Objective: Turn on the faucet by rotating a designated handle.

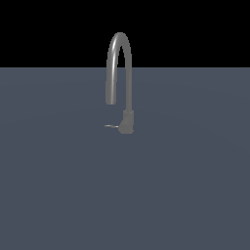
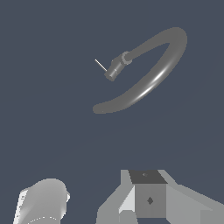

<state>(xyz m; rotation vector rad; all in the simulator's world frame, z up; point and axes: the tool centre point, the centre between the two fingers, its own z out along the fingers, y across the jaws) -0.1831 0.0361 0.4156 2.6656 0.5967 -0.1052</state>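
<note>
Faucet (image 1: 119, 73) is standing upright on the flat grey floor (image 1: 195, 185), well apart from the pincer (image 2: 131, 210) and touching nothing on it. Handle (image 1: 111, 126) is sticking out sideways from the faucet's base. Pincer is showing only partly in the wrist view; can't tell whether its fingers are apart or together.

A flat slate-blue surface (image 1: 58, 185) carries the grey faucet (image 1: 128, 122), standing upright on its base.
</note>
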